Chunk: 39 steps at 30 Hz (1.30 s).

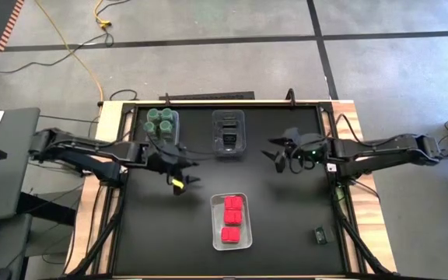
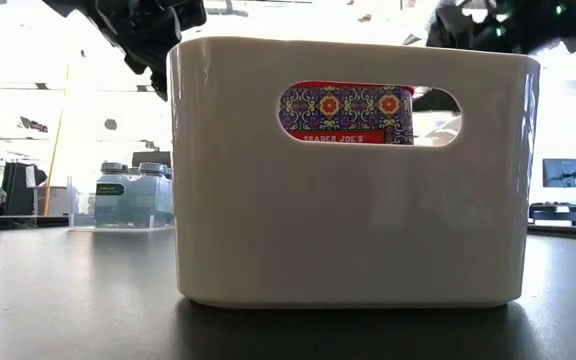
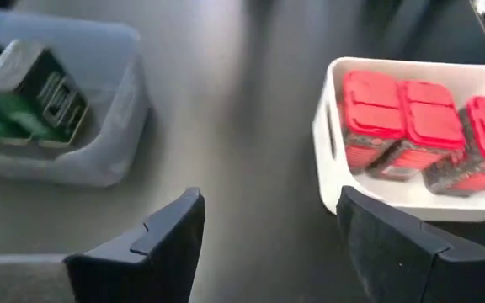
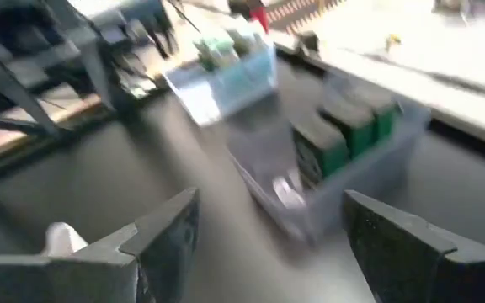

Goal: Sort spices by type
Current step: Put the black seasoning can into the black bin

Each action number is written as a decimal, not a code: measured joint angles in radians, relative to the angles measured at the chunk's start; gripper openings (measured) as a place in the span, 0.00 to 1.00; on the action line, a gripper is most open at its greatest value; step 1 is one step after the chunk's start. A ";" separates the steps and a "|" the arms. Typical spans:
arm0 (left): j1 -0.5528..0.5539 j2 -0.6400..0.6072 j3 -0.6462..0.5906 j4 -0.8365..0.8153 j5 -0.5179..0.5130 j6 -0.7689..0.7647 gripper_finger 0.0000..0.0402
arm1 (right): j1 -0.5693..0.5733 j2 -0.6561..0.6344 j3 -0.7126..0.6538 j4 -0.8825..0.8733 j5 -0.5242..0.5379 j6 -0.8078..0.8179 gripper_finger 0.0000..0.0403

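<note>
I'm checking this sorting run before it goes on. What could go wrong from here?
One dark box lies outside the bins near the table's front right edge; a clumsy grasp could push it off. The right gripper hovers open close to the bin of dark boxes, so a low move might clip its wall.

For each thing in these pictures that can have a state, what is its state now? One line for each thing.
left gripper: open, empty, above bare table.
right gripper: open, empty, near the dark boxes' bin.
red packets: three, sorted in the white bin.
green-lidded jars: grouped in a clear bin at the table's back left.
dark boxes: inside the clear middle bin.
small dark item: lying loose near the table's right edge, unsorted.
</note>
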 joint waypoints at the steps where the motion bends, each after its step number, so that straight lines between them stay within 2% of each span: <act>1: -0.009 0.006 0.000 0.010 0.000 0.014 0.65 | 0.009 0.000 0.014 0.013 0.000 -0.018 0.77; 6: -0.026 0.007 -0.021 0.122 0.036 0.106 0.65 | 0.061 0.043 0.131 -0.062 0.045 -0.115 0.77; 9: -0.013 -0.007 -0.108 0.288 0.108 0.134 0.65 | 0.088 0.096 0.228 -0.141 0.102 -0.147 0.77; 13: -0.003 -0.022 -0.252 0.465 0.188 0.069 0.65 | 0.093 0.186 0.372 -0.278 0.127 -0.054 0.77; 18: -0.004 -0.054 -0.382 0.668 0.257 0.000 0.65 | 0.088 0.337 0.628 -0.664 0.107 0.086 0.77; 21: -0.004 -0.080 -0.423 0.686 0.265 -0.017 0.65 | 0.088 0.440 0.780 -0.926 0.100 0.215 0.77; 25: -0.005 -0.115 -0.445 0.680 0.307 -0.036 0.65 | 0.088 0.550 0.914 -1.198 0.017 0.358 0.77; 31: -0.005 -0.181 -0.450 0.673 0.389 0.003 0.65 | 0.148 0.609 0.914 -1.334 -0.105 0.522 0.77; 39: -0.011 -0.240 -0.450 0.553 0.389 0.019 0.65 | 0.345 0.555 0.790 -1.347 -0.115 0.932 0.77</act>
